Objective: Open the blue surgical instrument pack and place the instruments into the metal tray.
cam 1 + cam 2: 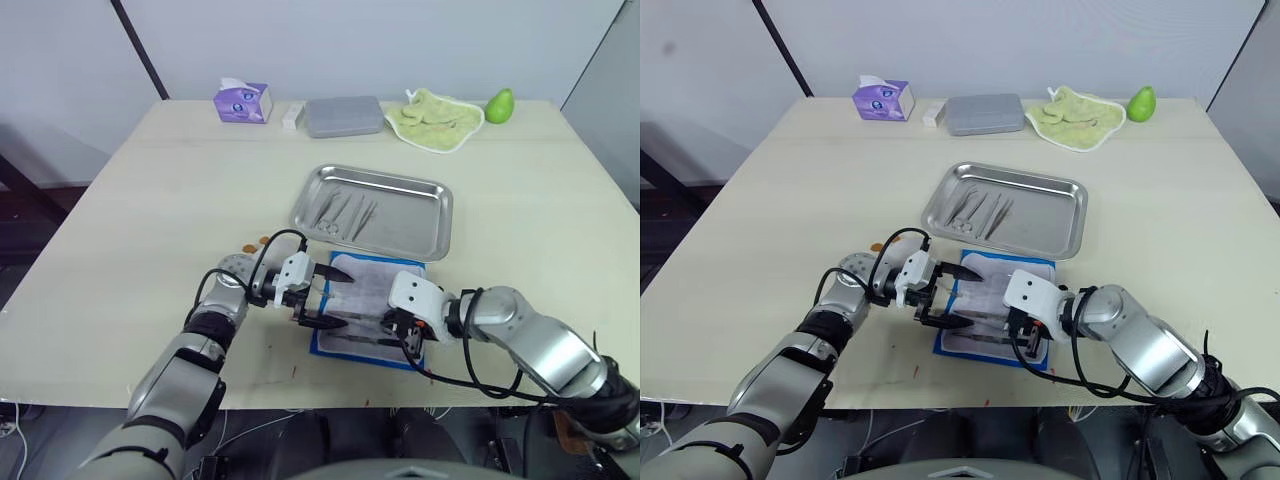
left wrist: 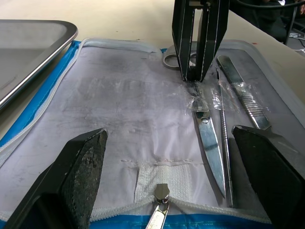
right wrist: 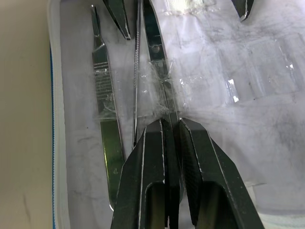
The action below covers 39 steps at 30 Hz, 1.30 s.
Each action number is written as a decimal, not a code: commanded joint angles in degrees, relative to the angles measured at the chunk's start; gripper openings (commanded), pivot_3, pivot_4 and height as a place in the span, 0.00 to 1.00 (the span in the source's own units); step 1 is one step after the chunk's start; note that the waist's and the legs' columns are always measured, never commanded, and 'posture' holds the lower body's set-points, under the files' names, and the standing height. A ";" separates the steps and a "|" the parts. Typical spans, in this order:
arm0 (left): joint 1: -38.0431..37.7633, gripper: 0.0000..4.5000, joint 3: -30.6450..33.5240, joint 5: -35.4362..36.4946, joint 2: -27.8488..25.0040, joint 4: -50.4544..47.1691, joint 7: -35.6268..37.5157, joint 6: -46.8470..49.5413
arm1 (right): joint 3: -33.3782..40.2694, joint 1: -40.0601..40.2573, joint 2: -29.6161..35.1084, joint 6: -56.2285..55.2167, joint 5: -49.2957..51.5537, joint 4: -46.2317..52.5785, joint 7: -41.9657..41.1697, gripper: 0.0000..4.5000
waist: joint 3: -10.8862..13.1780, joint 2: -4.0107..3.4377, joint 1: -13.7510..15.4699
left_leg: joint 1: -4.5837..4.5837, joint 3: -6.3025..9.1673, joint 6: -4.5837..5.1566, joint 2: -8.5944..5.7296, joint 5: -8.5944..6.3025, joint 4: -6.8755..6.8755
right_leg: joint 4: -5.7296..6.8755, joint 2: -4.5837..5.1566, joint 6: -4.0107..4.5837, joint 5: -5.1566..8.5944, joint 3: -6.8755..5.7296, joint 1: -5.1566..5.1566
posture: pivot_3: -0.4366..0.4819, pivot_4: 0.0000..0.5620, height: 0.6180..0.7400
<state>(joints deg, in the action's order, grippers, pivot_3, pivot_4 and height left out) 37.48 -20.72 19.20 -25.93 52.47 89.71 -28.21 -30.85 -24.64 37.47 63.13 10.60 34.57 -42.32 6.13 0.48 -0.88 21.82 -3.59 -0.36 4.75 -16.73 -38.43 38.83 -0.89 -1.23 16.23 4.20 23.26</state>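
Now pack (image 1: 372, 300) lies open beside tray (image 1: 375, 208). My right gripper (image 3: 170, 126) pinches scissors (image 2: 207, 131) near pivot for lift; left gripper (image 1: 325, 297) spread wide, steadying lining.

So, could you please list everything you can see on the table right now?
Tissue box: one, purple, far edge, left.
Small white block: one, beside the grey box.
Grey box: one, far edge, middle.
Cloth: one, pale green, far edge, right.
Green fruit: one, right of the cloth.
Metal tray: one, shiny, mid-table, holding several instruments.
Blue surgical instrument pack: one, open, pale lining up, near edge.
Scissors: one, silvery, in the pack.
Flat handle and thin probe: one each, beside the scissors.
Left gripper: fingers open, over the pack.
Right gripper: fingers closed on the scissors.
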 commanded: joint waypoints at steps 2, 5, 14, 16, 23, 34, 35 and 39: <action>-3.16 1.00 -2.51 -4.49 0.63 2.99 2.79 -0.10 | -0.43 -4.23 1.05 4.83 2.02 3.20 -0.89 0.01 | 0.01 -0.02 0.01 | 0.01 0.00 0.00 0.00 0.00 0.00 | 0.00 0.01 0.00 0.00 0.00 0.01 | 0.48 0.27 1.00; -3.18 1.00 -2.40 -4.72 0.78 2.99 2.79 -0.13 | -1.28 -6.73 1.22 7.77 3.01 4.09 -0.73 0.01 | 0.01 -0.03 0.03 | 0.01 0.00 0.00 0.00 0.00 0.00 | 0.02 0.00 0.01 0.00 0.00 0.03 | 0.48 0.27 1.00; -2.97 1.00 -1.93 -5.89 0.78 3.44 2.79 -0.25 | -1.95 -10.90 1.44 11.96 5.54 5.28 0.17 0.01 | 0.03 -0.06 0.06 | 0.03 0.00 0.00 0.00 0.00 0.00 | 0.02 0.03 0.01 0.00 0.00 0.05 | 0.48 0.27 1.00; -2.90 1.00 -1.84 -6.15 0.78 3.56 2.79 -0.23 | -2.14 -11.98 1.61 12.66 6.14 5.51 0.17 0.01 | 0.03 -0.05 0.07 | 0.04 0.00 0.00 0.00 0.00 0.00 | 0.01 0.03 0.01 0.00 -0.01 0.06 | 0.48 0.27 1.00; -3.04 1.00 -1.73 -6.88 0.95 3.35 2.79 0.06 | -2.90 -14.78 2.47 14.40 7.82 5.87 0.49 0.01 | 0.03 -0.06 0.10 | 0.05 0.01 0.00 0.00 0.00 0.00 | 0.01 0.04 0.01 0.00 -0.02 0.06 | 0.48 0.27 1.00; -3.19 1.00 -1.47 -7.78 1.18 3.17 2.79 0.41 | -2.34 -15.09 5.54 14.85 9.91 6.49 0.90 0.01 | 0.03 -0.07 0.12 | 0.07 0.02 0.00 -0.01 0.00 0.00 | 0.01 0.07 0.02 0.01 -0.03 0.07 | 0.48 0.27 1.00; -3.17 1.00 -1.40 -7.88 1.20 3.23 2.79 0.39 | -1.99 -14.77 6.34 14.64 10.09 6.72 0.80 0.01 | 0.03 -0.07 0.11 | 0.06 0.01 0.00 -0.01 0.00 0.00 | 0.00 0.08 0.03 0.02 -0.03 0.07 | 0.48 0.27 1.00; -3.05 1.00 -1.06 -8.20 1.29 3.42 2.79 0.44 | 0.64 -12.92 10.38 13.93 11.31 8.12 -0.02 0.01 | 0.03 -0.07 0.16 | 0.07 0.02 0.00 -0.01 0.00 0.01 | 0.01 0.09 0.21 0.12 -0.04 0.07 | 0.48 0.27 1.00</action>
<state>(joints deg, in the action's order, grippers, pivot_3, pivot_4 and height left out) 37.63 -18.81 16.36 -24.91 52.36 89.76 -28.32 -33.25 -37.63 46.18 78.02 21.07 40.33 -41.72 6.16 0.41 -0.72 21.89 -3.57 -0.36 4.74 -16.73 -38.42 38.83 -0.79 -1.02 16.35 4.16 23.33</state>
